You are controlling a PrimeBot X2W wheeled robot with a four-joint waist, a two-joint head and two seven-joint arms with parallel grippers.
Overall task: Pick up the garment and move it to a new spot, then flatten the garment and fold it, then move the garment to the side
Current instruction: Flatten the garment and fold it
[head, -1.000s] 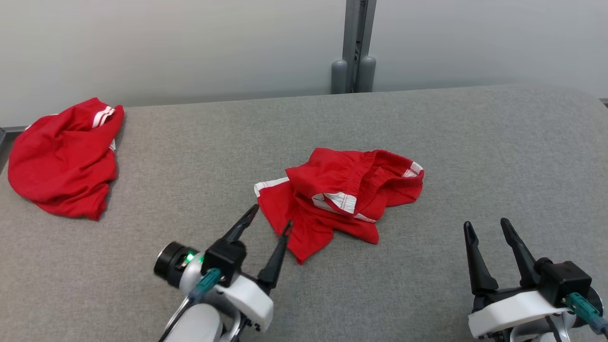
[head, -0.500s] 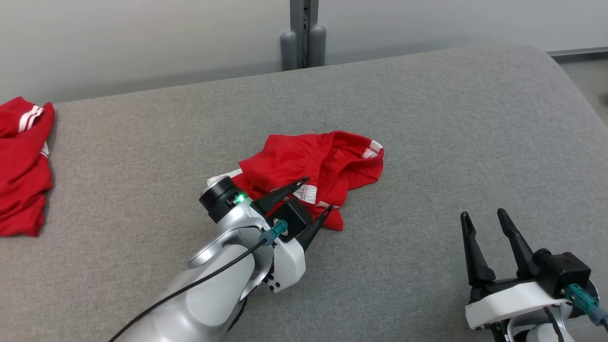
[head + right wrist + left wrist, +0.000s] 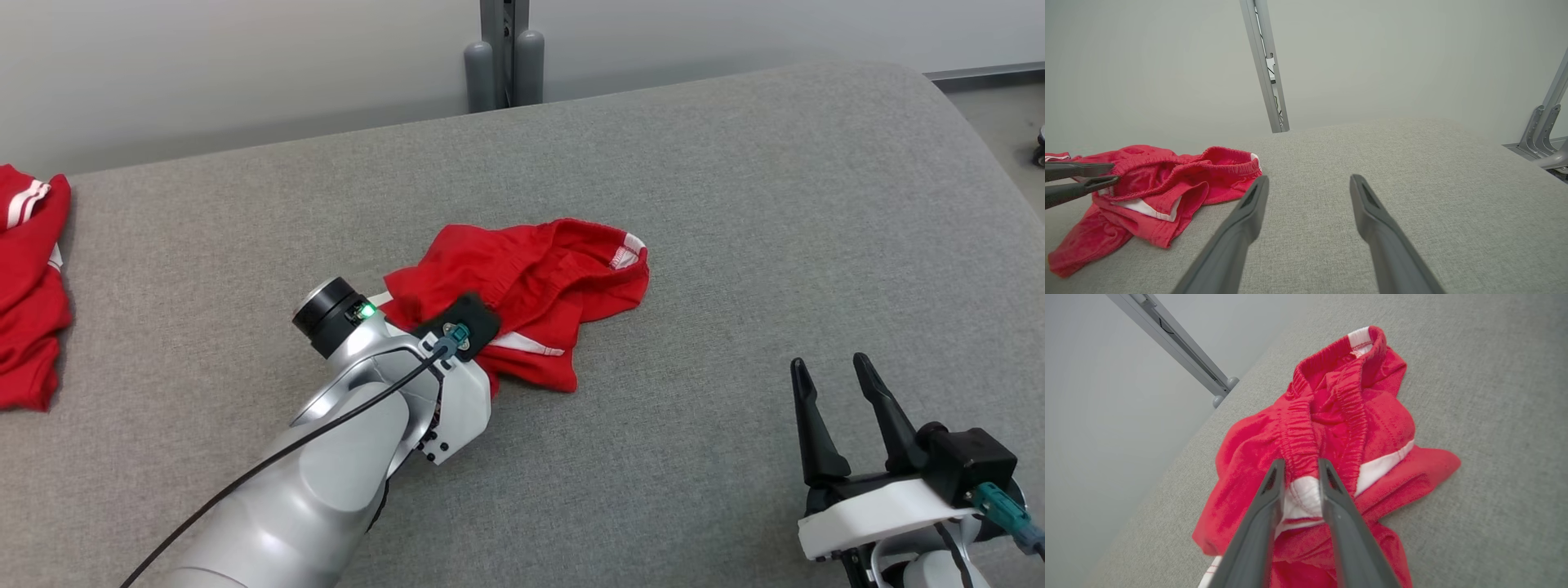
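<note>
The garment (image 3: 547,269) is a crumpled pair of red shorts with white trim and an elastic waistband, lying mid-table. My left gripper (image 3: 1301,464) is shut on a bunch of the waistband and white trim (image 3: 1302,494) at the near-left side of the shorts (image 3: 1384,416). In the head view the left wrist covers those fingers. The right wrist view shows the same dark fingers (image 3: 1094,168) pinching the garment (image 3: 1167,179) from the left. My right gripper (image 3: 827,366) stands open over bare table at the lower right, well apart from the shorts, with nothing between its fingers (image 3: 1249,204).
A second red garment with white stripes (image 3: 28,302) lies at the table's far left edge. The grey fabric table (image 3: 775,204) curves away at its right side. A grey metal post (image 3: 500,49) stands behind the far edge against the pale wall.
The head camera has swung to the right. My left arm reached forward over the shorts, and its open fingers closed on the waistband. The right gripper shifted slightly to the right.
</note>
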